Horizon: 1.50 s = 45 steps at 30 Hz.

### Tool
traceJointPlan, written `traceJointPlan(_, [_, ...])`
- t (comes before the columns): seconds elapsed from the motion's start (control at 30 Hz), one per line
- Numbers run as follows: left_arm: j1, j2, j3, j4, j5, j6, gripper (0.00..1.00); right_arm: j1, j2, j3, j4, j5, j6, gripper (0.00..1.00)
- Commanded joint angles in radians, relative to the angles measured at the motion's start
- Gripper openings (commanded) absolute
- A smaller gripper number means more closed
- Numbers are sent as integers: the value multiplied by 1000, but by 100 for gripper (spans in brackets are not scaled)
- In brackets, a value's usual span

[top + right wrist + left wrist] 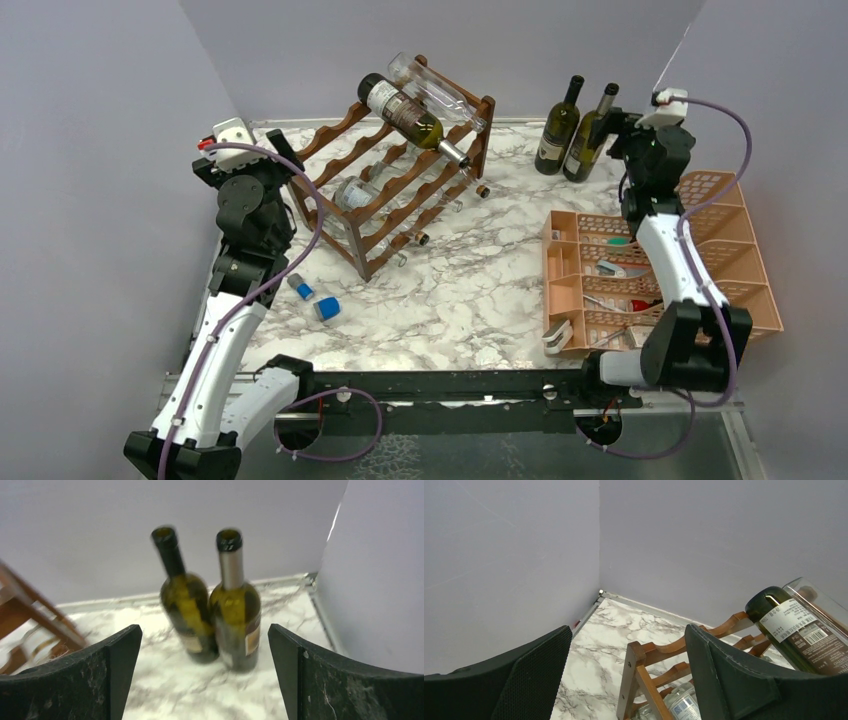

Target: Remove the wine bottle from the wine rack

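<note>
Overhead, the wine rack [400, 190] is seen standing at an angle on the back left of the marble table [480, 290]. A dark green wine bottle [405, 112] and a clear bottle [440, 92] are laid across its top tier. The left wrist view shows the left gripper [629, 630]: its fingers are parted and empty, with the rack's corner post framed between them. The right wrist view shows the right gripper [204, 627], its fingers spread wide around nothing and pointed at two upright green bottles [235, 615] near the back right corner. An orange tray organiser [735, 255] is visible from above alone.
</note>
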Motion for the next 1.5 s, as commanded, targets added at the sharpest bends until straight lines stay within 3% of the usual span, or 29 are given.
traceJointPlan(0.0, [-13, -14, -16, 14, 65, -26, 90, 1, -178, -145, -80, -143, 78, 100])
traceJointPlan(0.17, [-28, 3, 7, -29, 189, -108, 94, 9, -266, -112, -256, -297, 136, 100])
traceJointPlan(0.3, [-28, 51, 153, -195, 325, -280, 99, 11, -303, -81, -362, -390, 181, 100])
traceJointPlan(0.4, [-28, 103, 245, -280, 461, -436, 99, 12, -361, -116, -360, -358, 402, 100])
traceJointPlan(0.47, [-28, 155, 295, -298, 560, -537, 99, 11, -374, -125, -350, -424, 470, 100])
traceJointPlan(0.67, [-28, 348, 432, -393, 696, -789, 99, 11, -301, 26, -552, -637, 403, 100])
traceJointPlan(0.83, [-28, 520, 517, -408, 785, -889, 99, 11, -359, 40, -629, -578, 304, 100])
traceJointPlan(1.1, [-37, 672, 601, -446, 669, -1015, 99, 11, -415, -14, -580, -576, 320, 100])
traceJointPlan(1.3, [-41, 775, 643, -438, 746, -1114, 99, 11, -402, 3, -594, -591, 325, 100])
traceJointPlan(1.47, [-57, 854, 712, -431, 730, -1147, 99, 11, -404, -3, -588, -594, 326, 100])
